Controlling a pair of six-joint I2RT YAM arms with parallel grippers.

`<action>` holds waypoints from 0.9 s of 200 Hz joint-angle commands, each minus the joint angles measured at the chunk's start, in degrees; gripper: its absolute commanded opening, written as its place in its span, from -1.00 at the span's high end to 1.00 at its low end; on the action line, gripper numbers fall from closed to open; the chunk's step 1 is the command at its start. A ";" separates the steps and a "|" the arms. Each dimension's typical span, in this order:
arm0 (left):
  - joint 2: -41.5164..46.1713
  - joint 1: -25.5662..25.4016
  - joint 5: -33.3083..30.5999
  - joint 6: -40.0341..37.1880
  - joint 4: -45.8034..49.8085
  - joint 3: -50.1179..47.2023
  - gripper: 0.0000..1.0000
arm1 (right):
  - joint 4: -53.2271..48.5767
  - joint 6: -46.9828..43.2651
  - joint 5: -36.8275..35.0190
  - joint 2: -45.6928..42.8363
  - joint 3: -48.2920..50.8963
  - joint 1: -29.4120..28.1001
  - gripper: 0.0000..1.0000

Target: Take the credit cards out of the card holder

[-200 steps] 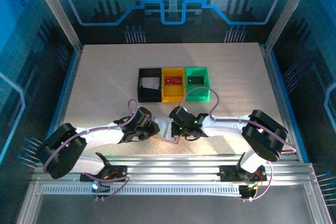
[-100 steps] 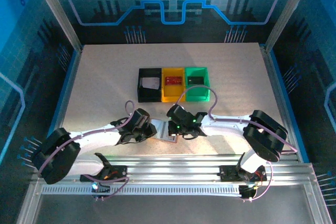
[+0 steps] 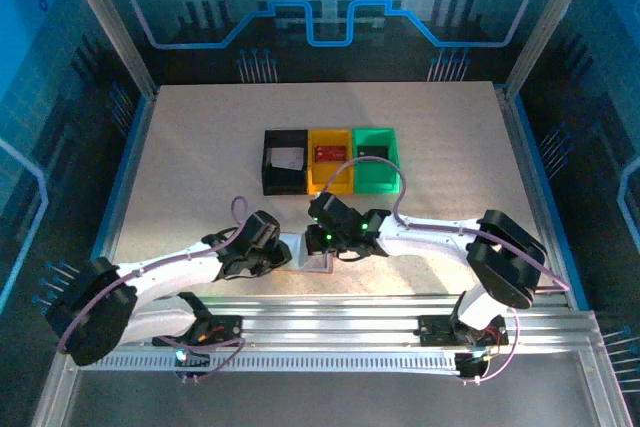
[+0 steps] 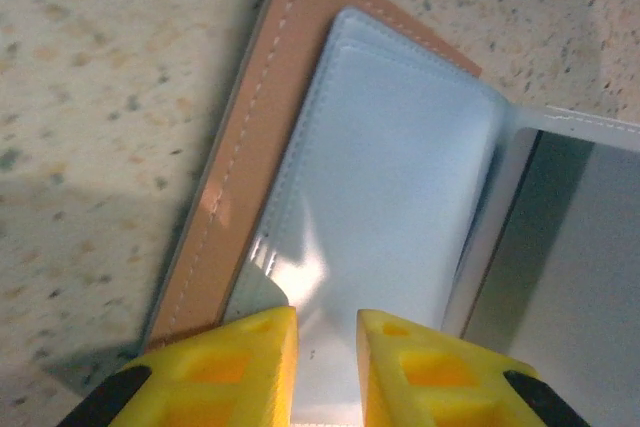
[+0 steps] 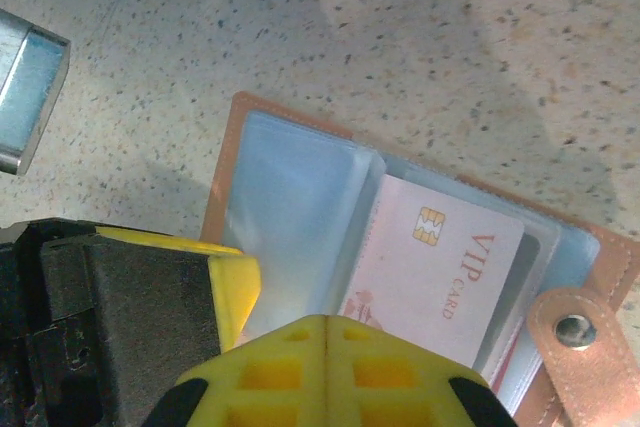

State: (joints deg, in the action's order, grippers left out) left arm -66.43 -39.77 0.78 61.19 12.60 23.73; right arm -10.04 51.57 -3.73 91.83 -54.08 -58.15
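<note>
Part open over the card holder (image 4: pixel 250 167), the left end effector (image 4: pixel 327 325) neighbours the right end effector (image 5: pixel 325 335), clenched over a credit card (image 5: pixel 440 267).

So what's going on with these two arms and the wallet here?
Both arms work over the open card holder. The left gripper is part open over its pale sleeve; the right gripper is shut above a VIP card still in its pocket. The black bin, yellow bin and green bin each hold a card.
</note>
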 commanded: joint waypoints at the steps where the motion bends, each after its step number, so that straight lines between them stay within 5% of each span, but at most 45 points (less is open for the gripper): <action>1: 4.09 -0.35 -2.23 0.30 6.98 -1.45 0.52 | 0.55 -0.90 2.20 1.85 -2.30 -1.09 1.00; 60: 13.70 -0.35 -3.82 1.97 12.16 -3.07 0.44 | 0.22 -1.08 3.15 5.62 -6.40 -2.96 0.97; 135: 21.73 -0.15 -7.50 1.92 23.33 -1.17 0.41 | -0.66 -1.78 4.20 8.95 -9.93 -4.69 0.56; 180: 21.92 -0.07 -6.69 2.35 23.10 -0.66 0.37 | -0.01 -2.28 3.81 6.63 -7.10 -3.52 0.54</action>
State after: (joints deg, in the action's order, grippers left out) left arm -43.75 -39.77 -5.37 63.07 33.65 21.61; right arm -9.87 50.06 -0.36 100.09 -62.57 -62.19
